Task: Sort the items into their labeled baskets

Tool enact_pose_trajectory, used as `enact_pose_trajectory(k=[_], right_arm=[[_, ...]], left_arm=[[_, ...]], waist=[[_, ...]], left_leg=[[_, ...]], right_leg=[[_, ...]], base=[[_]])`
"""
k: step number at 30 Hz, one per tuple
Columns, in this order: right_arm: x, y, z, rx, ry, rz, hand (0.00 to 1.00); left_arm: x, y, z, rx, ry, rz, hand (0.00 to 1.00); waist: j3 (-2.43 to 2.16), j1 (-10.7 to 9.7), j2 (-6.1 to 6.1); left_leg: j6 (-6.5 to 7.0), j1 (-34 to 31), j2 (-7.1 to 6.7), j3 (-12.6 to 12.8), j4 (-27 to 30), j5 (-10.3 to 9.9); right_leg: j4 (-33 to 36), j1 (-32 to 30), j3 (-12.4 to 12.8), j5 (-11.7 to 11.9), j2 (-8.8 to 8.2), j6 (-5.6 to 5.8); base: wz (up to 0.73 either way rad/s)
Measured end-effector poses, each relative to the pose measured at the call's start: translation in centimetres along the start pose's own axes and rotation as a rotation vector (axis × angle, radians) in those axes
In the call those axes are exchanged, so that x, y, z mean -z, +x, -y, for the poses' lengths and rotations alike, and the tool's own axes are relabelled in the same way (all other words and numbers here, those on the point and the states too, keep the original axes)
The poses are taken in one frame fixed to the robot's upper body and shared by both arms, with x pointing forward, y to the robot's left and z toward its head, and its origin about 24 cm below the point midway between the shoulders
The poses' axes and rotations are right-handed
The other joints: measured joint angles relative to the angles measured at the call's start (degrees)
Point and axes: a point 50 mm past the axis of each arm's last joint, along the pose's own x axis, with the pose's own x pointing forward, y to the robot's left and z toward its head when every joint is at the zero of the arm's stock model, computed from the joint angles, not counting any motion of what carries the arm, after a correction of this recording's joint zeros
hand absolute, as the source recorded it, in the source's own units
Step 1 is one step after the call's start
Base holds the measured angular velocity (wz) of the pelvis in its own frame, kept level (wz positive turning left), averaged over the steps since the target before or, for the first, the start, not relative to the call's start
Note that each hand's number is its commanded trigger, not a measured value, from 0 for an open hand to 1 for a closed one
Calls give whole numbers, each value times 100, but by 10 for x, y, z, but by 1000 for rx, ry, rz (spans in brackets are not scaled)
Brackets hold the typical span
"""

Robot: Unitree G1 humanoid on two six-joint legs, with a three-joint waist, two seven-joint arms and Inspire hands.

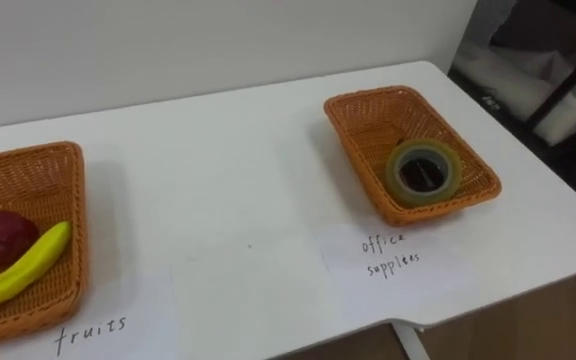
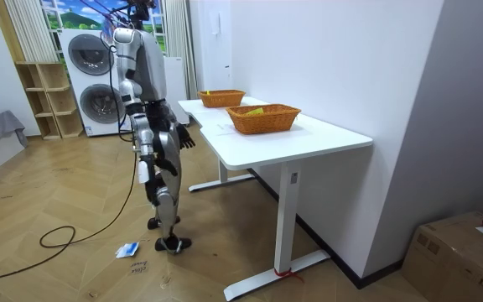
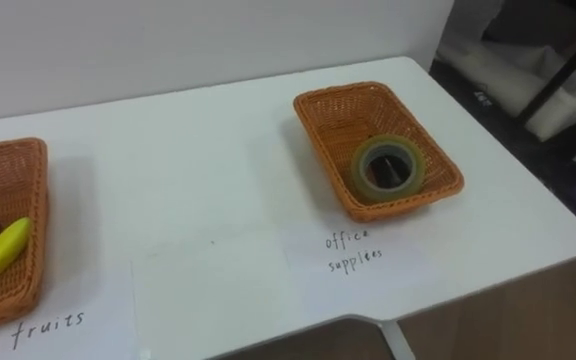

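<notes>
1. Where the robot stands on the wood floor [image 2: 74, 210], it is upright at the long open side of the white table [image 1: 218, 190]. It faces the tabletop and the pale wall [image 1: 218, 50] behind it.
2. Toward the robot's left, the left basket [image 1: 23, 175] of orange wicker sits on the tabletop, partly cut off by the eye views' edge.
3. Well apart from it, near the table's right end, the right basket [image 1: 368, 120] of the same wicker stands slightly turned.
4. Just in front of each basket lies a handwritten label: the left label [image 1: 90, 335] and the right label [image 1: 393, 258].
5. Inside the left basket a yellow banana [image 1: 18, 270] lies slanted, with one tip up by the basket's right wall.
6. Inside the right basket a roll of tape [image 1: 400, 172] lies flat at the near end, its hole facing up.
7. Also in the left basket, a dark red fruit [image 1: 0, 238] rests against the banana's upper side.
8. In the room view a dark hand [image 2: 184, 139] shows at hip height between the body and the table's edge. It holds nothing visible, but it is too small there to tell which arm it belongs to or how far its fingers are open.
</notes>
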Motion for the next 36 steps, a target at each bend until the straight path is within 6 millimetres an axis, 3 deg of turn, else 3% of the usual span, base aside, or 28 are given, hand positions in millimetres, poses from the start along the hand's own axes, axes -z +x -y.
enact_pose_trajectory(k=[3, 6, 12, 19, 24, 36], right_arm=[[10, -2, -12, -119, -229, -8, 0], [14, -3, -16, -167, -333, -17, 0], [1, -3, -27, -209, -564, 61, 0], [-3, -3, -35, -240, -663, 89, 0], [-8, -4, -42, -254, -720, 117, 0], [-6, -4, -42, -253, -773, 123, 0]], left_arm=[[6, 0, 0, -6, -37, -34, 0], [4, 1, 1, -11, -45, -34, 0], [3, 1, 1, -26, -37, -28, 0], [-3, 1, 3, -18, -14, -2, 0], [-4, 1, 4, -18, -14, 0, 0], [-8, 1, 4, -18, -20, 17, 0]], waist=[[5, 109, 6], [14, 247, 18], [18, 339, 19], [28, 477, 42], [60, 492, 52], [69, 627, -4]], left_leg=[[0, 1, -4, -93, -1, 0], [3, -30, -33, -307, -5, 1], [4, -106, -38, -398, -10, 1], [4, -132, -40, -538, -7, 1], [4, -162, -47, -643, -6, 1], [5, -222, -84, -939, 3, 2]], right_leg=[[-78, 86, -70, 14, -13, 6], [-107, 88, -143, 11, -32, 22], [-133, 90, -282, 9, -51, 24], [-219, 172, -375, 9, -61, 25], [-246, 203, -464, 8, -64, 26], [-398, 357, -737, -6, -127, 42]], base=[[15], [18], [10], [9], [10], [12]])
